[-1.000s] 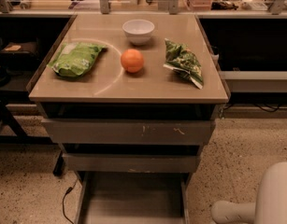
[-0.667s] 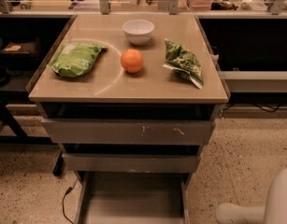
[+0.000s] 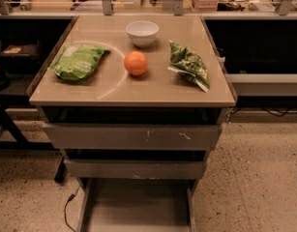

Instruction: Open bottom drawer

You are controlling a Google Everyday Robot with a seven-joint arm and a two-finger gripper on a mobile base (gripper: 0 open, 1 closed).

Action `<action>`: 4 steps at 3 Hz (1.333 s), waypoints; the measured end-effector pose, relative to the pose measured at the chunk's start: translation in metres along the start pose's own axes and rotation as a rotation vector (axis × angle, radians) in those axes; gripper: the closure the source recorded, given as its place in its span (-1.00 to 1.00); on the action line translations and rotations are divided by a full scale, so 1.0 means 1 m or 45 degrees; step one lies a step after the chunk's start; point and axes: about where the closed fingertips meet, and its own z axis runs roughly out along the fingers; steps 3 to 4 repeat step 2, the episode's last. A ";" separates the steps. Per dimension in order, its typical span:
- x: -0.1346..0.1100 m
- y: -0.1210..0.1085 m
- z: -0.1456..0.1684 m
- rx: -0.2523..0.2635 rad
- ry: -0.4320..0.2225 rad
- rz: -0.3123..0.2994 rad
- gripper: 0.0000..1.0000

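**Task step.** The bottom drawer (image 3: 138, 204) sits at the foot of the table (image 3: 133, 88), below the middle drawer (image 3: 133, 169) and the top drawer (image 3: 131, 137). Its flat grey tray projects toward the camera and runs off the lower edge of the view, so its face panel is not visible. By this evidence the drawer is already pulled out, and the opening step appears complete or nearly so.

**Tool.** The tool is outside the view, and no part of the arm appears. Whether its fingers are spread or pressed together cannot be told.

**Next move.** If any travel remains, the tool needs to catch the front edge of the drawer and draw it straight out along the slides. If none remains, the tool only needs to stay clear of the tray. How much travel remains cannot be judged, because the front edge is hidden.

**Surface.** The table carries four items, well apart from one another:
- a white bowl (image 3: 142, 33) at the rear
- an orange (image 3: 136, 63) at the centre
- a green bag (image 3: 78, 61) on the left
- a leaf-print bag (image 3: 189, 69) on the right

**Room.** The floor (image 3: 254, 178) is speckled. A cable (image 3: 68, 209) lies on it beside the drawer. A cluttered bench (image 3: 245, 6) runs behind the table.
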 end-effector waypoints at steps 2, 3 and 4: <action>0.069 0.018 -0.076 0.215 -0.045 0.218 -1.00; 0.069 0.018 -0.076 0.215 -0.045 0.218 -1.00; 0.069 0.018 -0.076 0.215 -0.045 0.218 -1.00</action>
